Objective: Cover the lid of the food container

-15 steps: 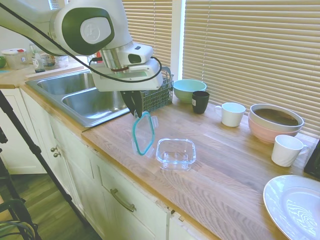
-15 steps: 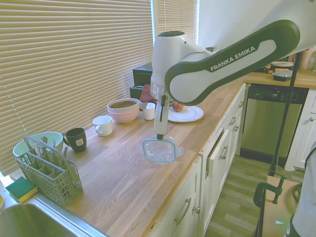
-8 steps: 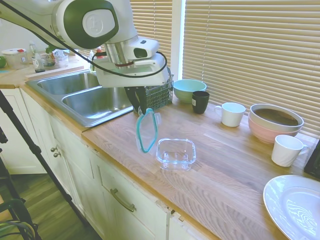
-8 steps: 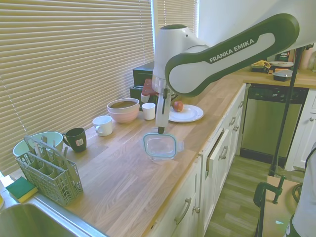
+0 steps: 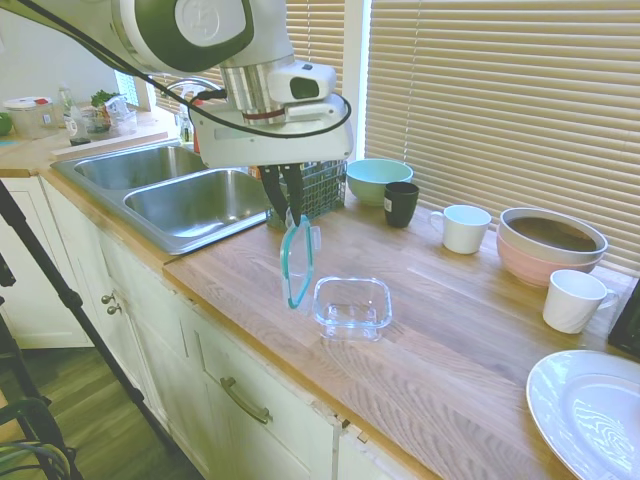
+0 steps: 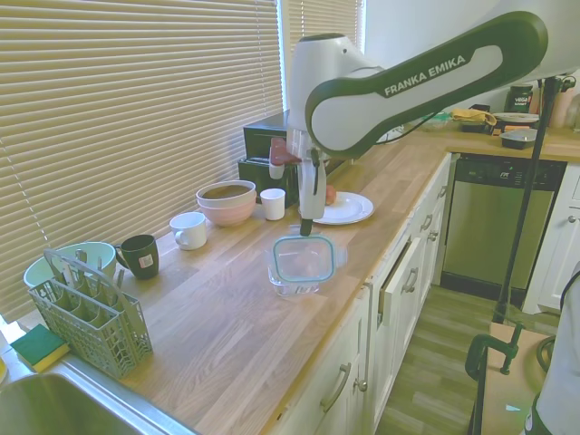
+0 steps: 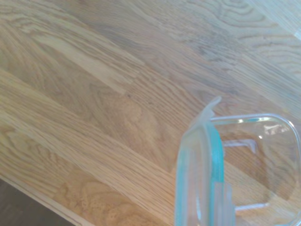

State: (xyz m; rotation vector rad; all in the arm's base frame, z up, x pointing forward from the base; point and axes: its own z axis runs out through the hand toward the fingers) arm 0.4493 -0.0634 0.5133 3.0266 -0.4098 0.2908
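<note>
the wooden counter (image 5: 470, 330) carries a double sink (image 5: 170, 195) at its far left end and a white plate (image 5: 590, 410) at the right corner. the clear food container (image 5: 351, 307) sits open near the front edge. the pincer (image 5: 284, 210) is clenched on the top rim of the lid (image 5: 298, 262), which hangs on edge in the air just beside the container.

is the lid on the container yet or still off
Off. The lid hangs on edge from the gripper, beside the open food container.
</note>
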